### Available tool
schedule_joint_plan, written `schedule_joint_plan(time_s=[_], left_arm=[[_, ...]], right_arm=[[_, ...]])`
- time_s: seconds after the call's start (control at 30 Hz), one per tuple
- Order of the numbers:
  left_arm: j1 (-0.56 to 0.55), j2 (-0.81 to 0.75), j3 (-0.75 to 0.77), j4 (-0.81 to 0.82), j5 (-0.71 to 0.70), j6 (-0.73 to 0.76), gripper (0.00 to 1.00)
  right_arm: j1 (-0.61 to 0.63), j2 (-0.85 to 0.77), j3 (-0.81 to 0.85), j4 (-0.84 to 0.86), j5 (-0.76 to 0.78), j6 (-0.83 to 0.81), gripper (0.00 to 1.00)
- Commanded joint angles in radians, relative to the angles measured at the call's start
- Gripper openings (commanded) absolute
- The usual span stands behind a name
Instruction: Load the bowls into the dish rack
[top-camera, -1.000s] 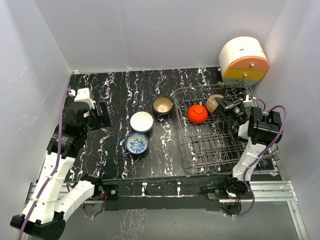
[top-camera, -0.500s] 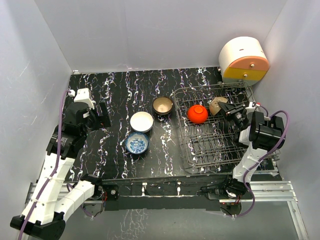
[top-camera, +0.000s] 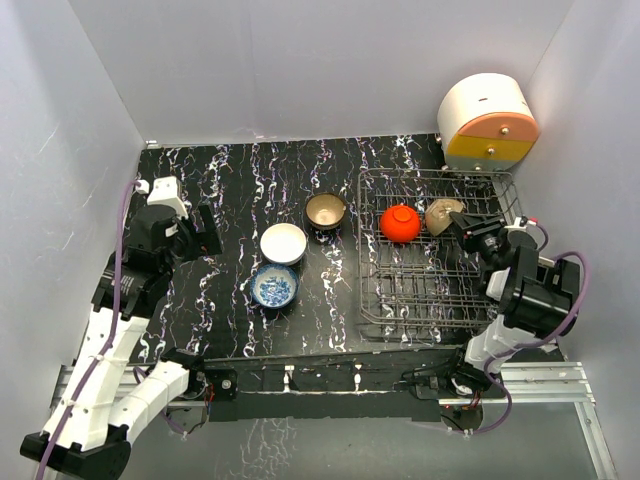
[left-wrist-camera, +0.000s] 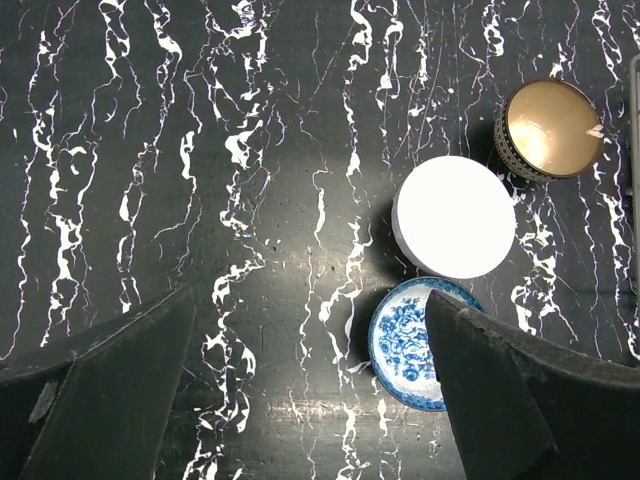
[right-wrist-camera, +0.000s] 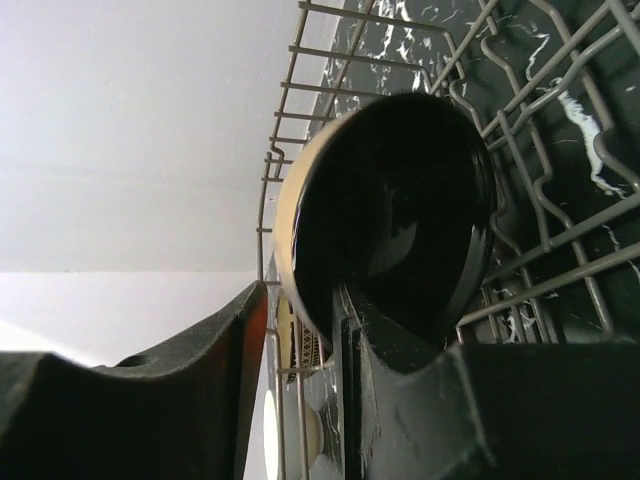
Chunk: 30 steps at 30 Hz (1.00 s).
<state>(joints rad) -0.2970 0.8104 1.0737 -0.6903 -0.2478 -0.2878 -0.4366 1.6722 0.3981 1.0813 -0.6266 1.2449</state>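
The grey wire dish rack (top-camera: 420, 300) lies at the right. In it a red-orange bowl (top-camera: 399, 222) and a bowl that is black inside and tan outside (top-camera: 443, 214) stand on edge. My right gripper (top-camera: 468, 227) is opening at the black bowl's rim; in the right wrist view (right-wrist-camera: 303, 292) one finger lies inside the bowl (right-wrist-camera: 400, 210). On the table are the white bowl (top-camera: 283, 243), the blue-and-white bowl (top-camera: 274, 286) and the tan bowl with golden inside (top-camera: 326, 211). My left gripper (top-camera: 207, 234) hangs open and empty (left-wrist-camera: 308, 300), high above the table, left of the blue-and-white bowl (left-wrist-camera: 410, 340) and the white bowl (left-wrist-camera: 455, 217).
A white, orange and yellow drum-shaped container (top-camera: 488, 120) stands at the back right, behind the rack. White walls close in the black marbled table (top-camera: 230, 180) on three sides. The rack's right edge is close to the right wall.
The rack, with the red-orange and black bowls in it, has slid to the right. My right arm has drawn back toward the near right with the black bowl. The left arm has not moved.
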Motion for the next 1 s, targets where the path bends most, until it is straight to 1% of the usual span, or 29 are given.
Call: schedule_joint_plan(time_s=[0.0, 0.1, 0.27, 0.33, 0.43, 0.5, 0.57, 0.6, 0.7, 0.8, 0.87, 0.97], left_arm=[[-0.004, -0.023, 0.009, -0.007, 0.009, -0.006, 0.97], [-0.004, -0.029, 0.002, -0.005, 0.010, -0.009, 0.97], [-0.004, -0.037, -0.004, -0.008, 0.013, -0.011, 0.97], [-0.004, -0.043, -0.007, -0.010, 0.009, -0.011, 0.97], [-0.004, -0.053, -0.013, -0.012, 0.006, -0.013, 0.97], [-0.004, -0.053, -0.015, -0.013, 0.007, -0.013, 0.97], [-0.004, -0.055, -0.013, -0.015, 0.006, -0.013, 0.97], [-0.004, -0.056, -0.015, -0.015, 0.006, -0.013, 0.97], [-0.005, -0.058, -0.021, -0.006, 0.008, -0.011, 0.97], [-0.004, -0.057, -0.038, 0.017, 0.020, -0.013, 0.97], [-0.004, -0.050, -0.043, 0.029, 0.031, -0.013, 0.97], [-0.004, -0.041, -0.040, 0.036, 0.050, -0.015, 0.97]], right_arm=[[-0.042, -0.113, 0.000, -0.205, 0.083, -0.087, 0.36], [-0.043, -0.155, 0.024, -0.326, 0.105, -0.148, 0.40], [-0.049, -0.206, 0.048, -0.476, 0.168, -0.201, 0.40], [-0.051, -0.212, 0.060, -0.516, 0.179, -0.222, 0.40], [-0.052, -0.217, 0.071, -0.526, 0.160, -0.252, 0.40], [-0.049, -0.247, 0.099, -0.563, 0.154, -0.323, 0.41], [-0.037, -0.312, 0.148, -0.679, 0.192, -0.424, 0.43], [-0.033, -0.343, 0.172, -0.725, 0.213, -0.470, 0.45], [-0.021, -0.406, 0.266, -0.862, 0.244, -0.594, 0.46], [0.042, -0.417, 0.359, -0.973, 0.285, -0.684, 0.46], [0.126, -0.400, 0.434, -1.054, 0.357, -0.744, 0.46], [0.257, -0.352, 0.532, -1.131, 0.471, -0.801, 0.46]])
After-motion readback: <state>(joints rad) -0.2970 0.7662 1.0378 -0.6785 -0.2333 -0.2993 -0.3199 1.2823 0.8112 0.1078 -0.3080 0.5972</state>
